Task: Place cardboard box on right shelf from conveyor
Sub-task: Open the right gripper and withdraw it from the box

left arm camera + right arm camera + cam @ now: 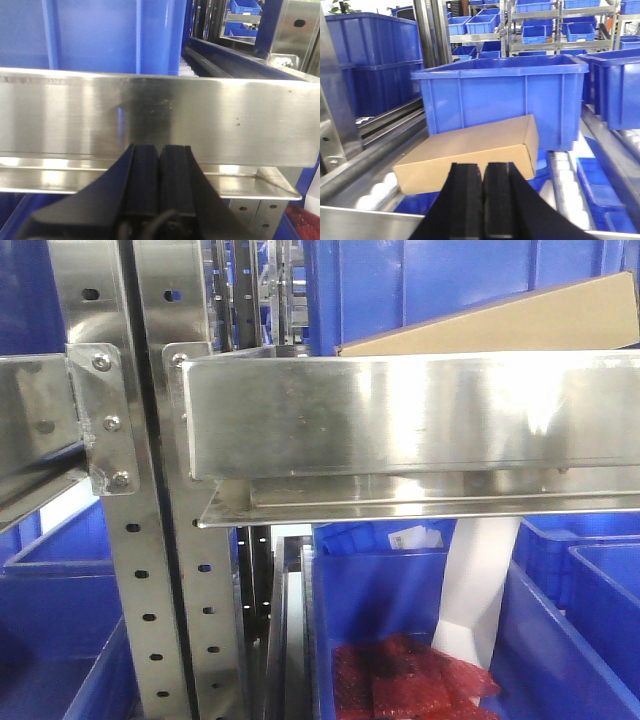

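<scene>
The tan cardboard box lies tilted on the right shelf, showing above its shiny steel lip. In the right wrist view the cardboard box rests across white rollers and a low blue piece, in front of a big blue bin. My right gripper is shut and empty, held back in front of the shelf lip, clear of the box. My left gripper is shut and empty, low in front of the shelf lip. The conveyor is out of view.
Perforated steel uprights stand left of the shelf. Below it a blue bin holds red packets. More blue bins sit at the right on the rollers and fill racks behind.
</scene>
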Robot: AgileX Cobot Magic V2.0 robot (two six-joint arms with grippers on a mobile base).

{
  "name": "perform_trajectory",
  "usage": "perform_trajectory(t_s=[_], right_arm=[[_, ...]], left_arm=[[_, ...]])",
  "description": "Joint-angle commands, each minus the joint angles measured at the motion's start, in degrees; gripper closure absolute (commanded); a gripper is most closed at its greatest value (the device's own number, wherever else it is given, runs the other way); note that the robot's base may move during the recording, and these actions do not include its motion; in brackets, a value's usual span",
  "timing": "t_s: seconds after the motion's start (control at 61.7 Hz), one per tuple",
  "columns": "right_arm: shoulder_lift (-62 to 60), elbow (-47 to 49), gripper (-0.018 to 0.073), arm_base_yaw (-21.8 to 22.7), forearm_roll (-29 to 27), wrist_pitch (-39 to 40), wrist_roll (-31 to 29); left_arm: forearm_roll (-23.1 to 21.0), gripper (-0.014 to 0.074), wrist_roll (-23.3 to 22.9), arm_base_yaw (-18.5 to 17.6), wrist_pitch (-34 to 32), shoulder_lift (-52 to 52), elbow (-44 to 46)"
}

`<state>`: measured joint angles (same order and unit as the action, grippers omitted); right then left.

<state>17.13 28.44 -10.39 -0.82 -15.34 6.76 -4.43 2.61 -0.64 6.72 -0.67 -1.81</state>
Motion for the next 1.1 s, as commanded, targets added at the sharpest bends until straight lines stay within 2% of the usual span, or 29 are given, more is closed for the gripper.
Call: perform_trajectory(t_s=[0.0,0.195,0.276,0.535,0.681,1.086], right_arm=[[0.35,1.51,0.0495,3.67,0.82,3.99,-2.37],[-3.70,-5.20,0.0495,13.66,0.51,4.43,-2.87],[-7.04,-9.59,0.0495,15.29,-0.16,6.31,-2.87],[-17.11,-23.81,0.0495,15.50,-0.45,14.13,-2.87],[-18.79,-29.74,0.0495,15.50,-0.45,19.12,-2.82],[-18.79,-29.86,0.0495,15.50,-0.49,18.19,-2.82]], left_arm=[[-0.34,0.0713,0.02,0.07,-4.96,-0.87,-0.54],[-0.34,0.0713,0.02,0.07,-4.96,-0.87,-0.54],[-0.34,0.0712,0.02,0.07,-4.96,-0.87,-0.54],[-0.34,0.0712,0.02,0.07,-4.96,-0.87,-0.54],[-0.34,0.0712,0.02,0.07,-4.96,-0.87,-0.54],[-0.34,0.0713,0.02,0.07,-4.96,-0.87,-0.54]])
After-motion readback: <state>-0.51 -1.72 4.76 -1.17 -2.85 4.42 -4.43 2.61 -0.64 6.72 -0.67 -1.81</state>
